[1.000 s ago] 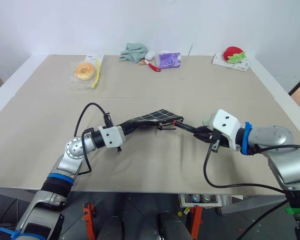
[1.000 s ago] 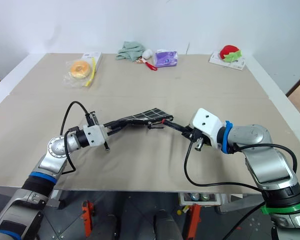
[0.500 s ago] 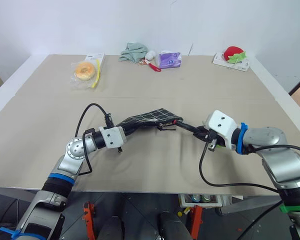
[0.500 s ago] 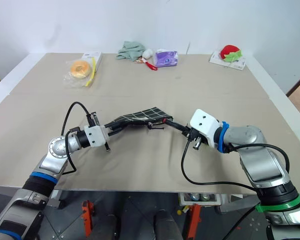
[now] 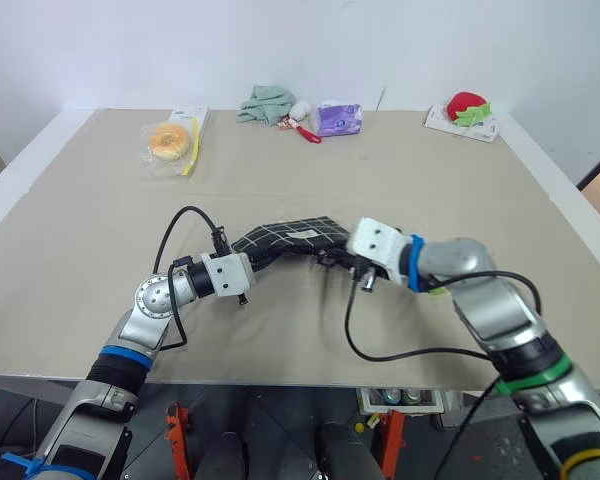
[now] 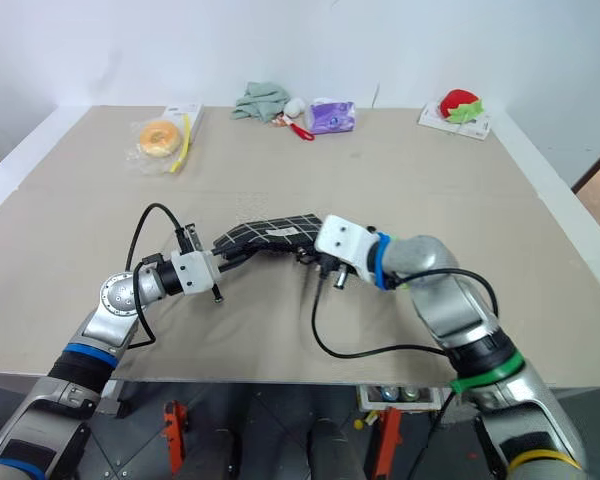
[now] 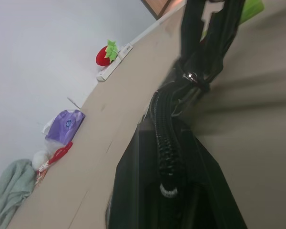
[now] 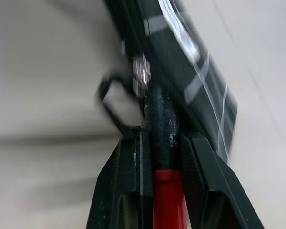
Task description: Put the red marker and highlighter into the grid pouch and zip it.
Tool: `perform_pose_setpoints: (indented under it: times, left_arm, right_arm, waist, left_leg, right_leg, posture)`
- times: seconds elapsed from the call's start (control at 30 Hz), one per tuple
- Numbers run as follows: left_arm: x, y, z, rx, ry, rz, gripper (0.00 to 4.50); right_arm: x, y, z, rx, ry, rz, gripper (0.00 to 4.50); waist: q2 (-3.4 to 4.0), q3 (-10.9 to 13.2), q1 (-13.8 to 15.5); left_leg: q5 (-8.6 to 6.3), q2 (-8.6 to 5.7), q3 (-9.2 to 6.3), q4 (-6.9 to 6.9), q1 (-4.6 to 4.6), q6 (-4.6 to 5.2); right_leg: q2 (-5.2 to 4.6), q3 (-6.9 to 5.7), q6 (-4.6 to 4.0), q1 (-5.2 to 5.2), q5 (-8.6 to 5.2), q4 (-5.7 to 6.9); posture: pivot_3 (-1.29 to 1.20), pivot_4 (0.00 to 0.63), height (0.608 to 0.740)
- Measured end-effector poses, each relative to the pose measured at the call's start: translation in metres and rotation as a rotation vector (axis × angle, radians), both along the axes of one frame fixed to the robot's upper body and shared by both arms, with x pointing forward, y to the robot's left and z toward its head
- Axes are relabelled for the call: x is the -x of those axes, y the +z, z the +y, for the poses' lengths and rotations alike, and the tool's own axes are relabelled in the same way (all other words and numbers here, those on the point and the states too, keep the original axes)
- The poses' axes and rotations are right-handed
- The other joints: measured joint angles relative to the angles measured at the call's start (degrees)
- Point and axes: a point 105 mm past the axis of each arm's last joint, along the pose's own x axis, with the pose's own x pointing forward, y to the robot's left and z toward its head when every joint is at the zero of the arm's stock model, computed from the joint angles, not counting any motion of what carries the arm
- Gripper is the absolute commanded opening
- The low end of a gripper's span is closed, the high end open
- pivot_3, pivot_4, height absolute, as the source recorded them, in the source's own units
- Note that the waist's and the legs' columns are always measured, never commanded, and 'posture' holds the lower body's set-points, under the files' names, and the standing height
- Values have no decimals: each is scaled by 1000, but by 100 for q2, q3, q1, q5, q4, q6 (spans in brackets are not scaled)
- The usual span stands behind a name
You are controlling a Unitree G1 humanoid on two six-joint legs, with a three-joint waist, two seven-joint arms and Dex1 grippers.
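While the left gripper (image 5: 252, 262) clamps the near-left end of the grid pouch (image 5: 292, 236), holding it off the table (image 5: 400, 170), the pouch's long axis runs toward three o'clock, straight at the right gripper (image 6: 315, 256). That gripper holds the red marker (image 8: 163, 157) narrowly between its fingers (image 8: 128, 186), tip apparently at the pouch mouth beside the zipper pull (image 8: 115, 102). Right forearm angles in from four o'clock, nearer the opening.

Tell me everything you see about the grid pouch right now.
The grid pouch is black fabric with thin white grid lines and a small white label. It is held above the table, the left gripper shut on one end. At the other end, the right gripper presses the red marker against its zipper.
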Motion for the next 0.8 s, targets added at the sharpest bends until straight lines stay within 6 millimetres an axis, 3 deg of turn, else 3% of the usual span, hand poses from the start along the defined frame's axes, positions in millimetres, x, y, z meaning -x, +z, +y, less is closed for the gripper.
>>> perform_pose_setpoints:
  times: [0.3,0.8]
  left_arm:
    - [0,0,1,2,1,12,0]
    - [3,-2,-3,24,-50,102,0]
  right_arm:
    - [-7,-1,26,81,150,-140,517]
    - [3,7,6,260,412,-443,517]
  waist:
    - [0,0,0]
    - [1,0,-3]
  left_leg:
    - [0,-2,0,-2,-2,0]
    - [0,-1,1,-1,1,0]
  right_leg:
    - [-2,0,0,0,-2,0]
    - [-1,2,-4,0,0,1]
  posture:
    - [0,150,739]
    - [0,150,739]
